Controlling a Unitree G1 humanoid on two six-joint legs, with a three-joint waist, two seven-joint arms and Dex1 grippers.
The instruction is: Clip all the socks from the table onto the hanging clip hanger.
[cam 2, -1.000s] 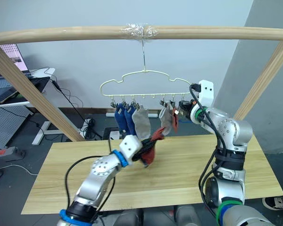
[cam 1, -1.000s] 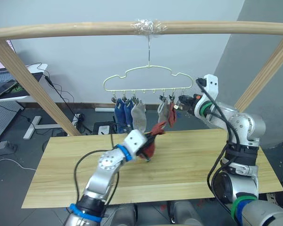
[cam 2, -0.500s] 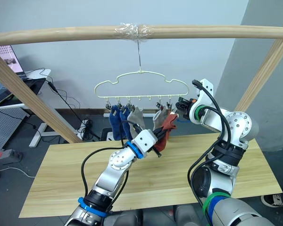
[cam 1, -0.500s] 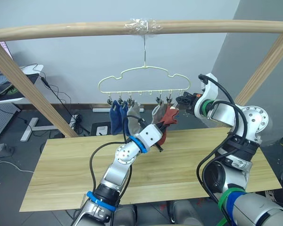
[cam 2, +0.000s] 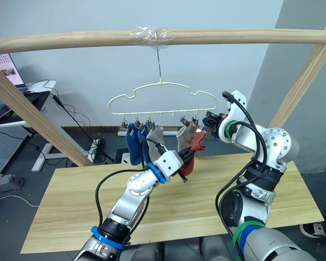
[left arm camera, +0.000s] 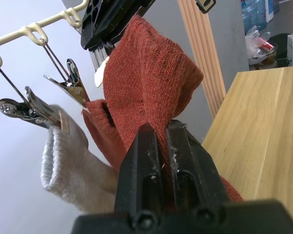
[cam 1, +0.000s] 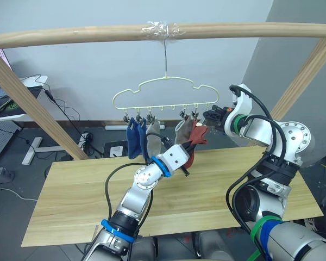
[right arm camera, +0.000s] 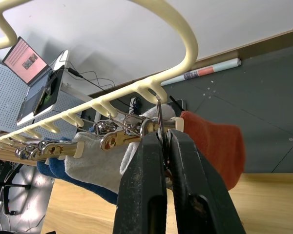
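The left gripper (left arm camera: 158, 130) is pinched tight on a rust-red sock (left arm camera: 151, 83), lifting it just under the clip hanger (cam 1: 163, 95) so its top can reach a clip. The right gripper (right arm camera: 164, 141) squeezes the end clip (right arm camera: 158, 126) (probably to open it). Other socks hang beside it, so room there is tight. The table (cam 1: 70, 201) lies well below the hanger.
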